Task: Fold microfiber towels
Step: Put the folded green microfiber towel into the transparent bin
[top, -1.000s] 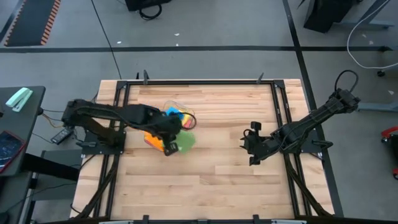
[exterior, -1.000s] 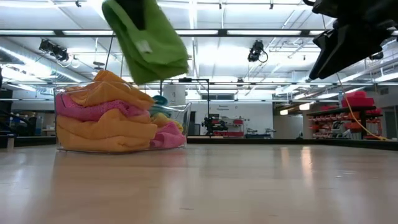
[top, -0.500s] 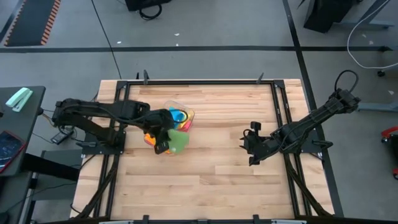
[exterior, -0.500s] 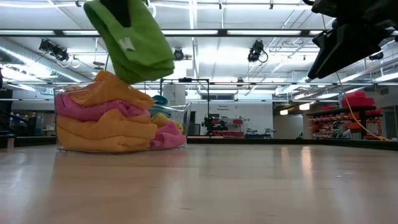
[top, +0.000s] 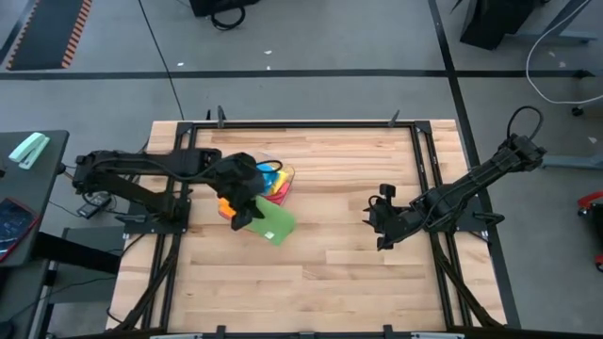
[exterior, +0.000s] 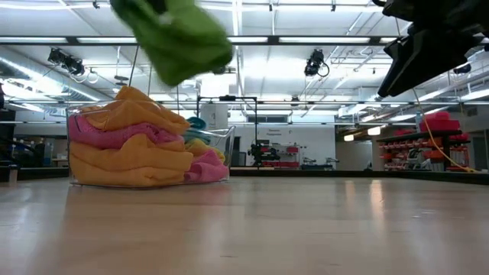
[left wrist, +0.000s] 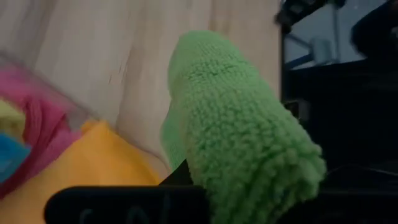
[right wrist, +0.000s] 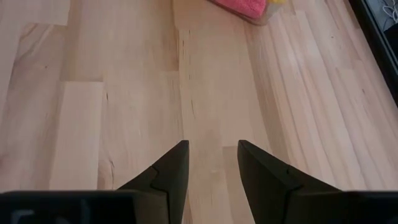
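The green towel hangs in the air from the left gripper, whose fingers are pinched tight on one edge. A second ago it was bunched beside the tub; now it has swung out toward the table's middle and spread flatter, and in the low view it sits higher. The other towels, orange, pink, yellow and blue, stay heaped in the tub. The right gripper hovers unmoved over bare wood, fingers partly apart, holding nothing.

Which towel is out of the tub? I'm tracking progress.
The green towel: it hangs in the air from the left tool, shut on it. The orange towels and pink towels remain in the tub.
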### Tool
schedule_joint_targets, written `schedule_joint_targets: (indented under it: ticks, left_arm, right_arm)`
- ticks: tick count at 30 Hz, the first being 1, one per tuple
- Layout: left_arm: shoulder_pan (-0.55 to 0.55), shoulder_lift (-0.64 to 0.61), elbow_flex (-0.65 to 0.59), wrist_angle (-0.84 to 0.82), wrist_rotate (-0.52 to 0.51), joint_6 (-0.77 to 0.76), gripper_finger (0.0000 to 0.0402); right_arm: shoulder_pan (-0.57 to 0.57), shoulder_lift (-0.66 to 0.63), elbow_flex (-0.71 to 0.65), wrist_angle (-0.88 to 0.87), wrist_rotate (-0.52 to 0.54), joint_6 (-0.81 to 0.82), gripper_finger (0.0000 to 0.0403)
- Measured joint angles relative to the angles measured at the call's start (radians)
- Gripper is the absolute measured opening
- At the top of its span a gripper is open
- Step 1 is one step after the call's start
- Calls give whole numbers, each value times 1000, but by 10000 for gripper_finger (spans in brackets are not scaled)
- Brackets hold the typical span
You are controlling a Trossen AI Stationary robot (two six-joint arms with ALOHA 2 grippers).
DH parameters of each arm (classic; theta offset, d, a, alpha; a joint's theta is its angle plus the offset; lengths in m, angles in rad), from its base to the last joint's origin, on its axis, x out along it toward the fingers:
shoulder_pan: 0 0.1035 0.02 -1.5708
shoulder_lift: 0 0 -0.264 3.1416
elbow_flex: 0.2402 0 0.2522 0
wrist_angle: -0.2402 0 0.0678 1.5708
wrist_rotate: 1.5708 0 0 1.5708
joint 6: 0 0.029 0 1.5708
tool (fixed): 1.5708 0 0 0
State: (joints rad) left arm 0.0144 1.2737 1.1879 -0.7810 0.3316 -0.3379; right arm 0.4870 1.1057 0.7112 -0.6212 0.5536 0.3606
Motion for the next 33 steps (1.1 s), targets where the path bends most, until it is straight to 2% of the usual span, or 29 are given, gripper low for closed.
schedule_joint_targets:
  ticks: [3, 5, 10, 18, 27, 31, 33]
  left_arm:
    - [1, 9, -12, -46, -5, 6, 26]
    - [5, 7, -41, 22, -2, 10, 28]
    - [52, 6, -136, 73, 55, 9, 21]
    - [133, -11, -210, 82, 59, -24, 33]
    - [169, -10, -214, -100, -112, -23, 28]
    - [154, 7, -213, -136, -132, -18, 43]
    - [138, 26, -214, -151, -175, -21, 50]
  right_arm:
    - [0, 0, 0, 3, 0, -1, 145]
    - [0, 0, 0, 3, 7, -1, 145]
    - [0, 0, -16, 17, 8, 3, 145]
    - [0, 0, -67, 80, 15, -12, 145]
    - [0, 0, -67, 95, 15, -20, 145]
    - [0, 0, -67, 106, 15, -27, 145]
    - [0, 0, -67, 112, 15, -28, 145]
